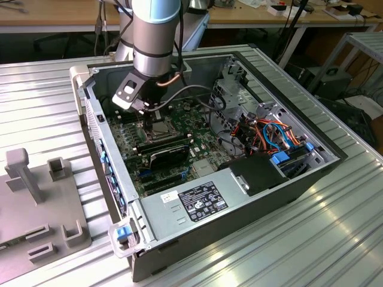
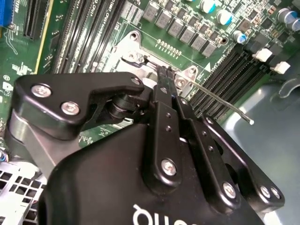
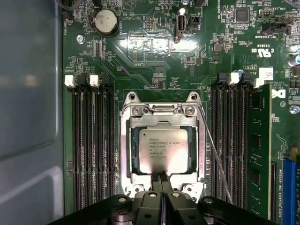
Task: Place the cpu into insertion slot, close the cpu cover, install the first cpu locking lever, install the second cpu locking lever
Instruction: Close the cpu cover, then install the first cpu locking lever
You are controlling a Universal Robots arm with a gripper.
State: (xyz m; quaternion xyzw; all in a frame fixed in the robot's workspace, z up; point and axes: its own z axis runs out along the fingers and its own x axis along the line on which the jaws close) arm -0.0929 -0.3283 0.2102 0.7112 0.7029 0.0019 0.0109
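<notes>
Ribbed metal table (image 1: 335, 239), open computer case (image 1: 269, 197): your cpu (image 3: 161, 147) lies in the socket (image 3: 134, 140) with the cover (image 3: 124, 150) lowered over it. One lever (image 3: 215, 159) stands unlatched, so locking looks undone. Your gripper (image 3: 161, 177), fingers pressed together and empty, is at the cover's edge.

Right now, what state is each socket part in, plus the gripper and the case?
cover: down flat.
cpu: seated flat in the cover's window.
lever: unlatched, sticking out free.
gripper: shut, tips at the cover's edge.
case: open, side panel off.
</notes>
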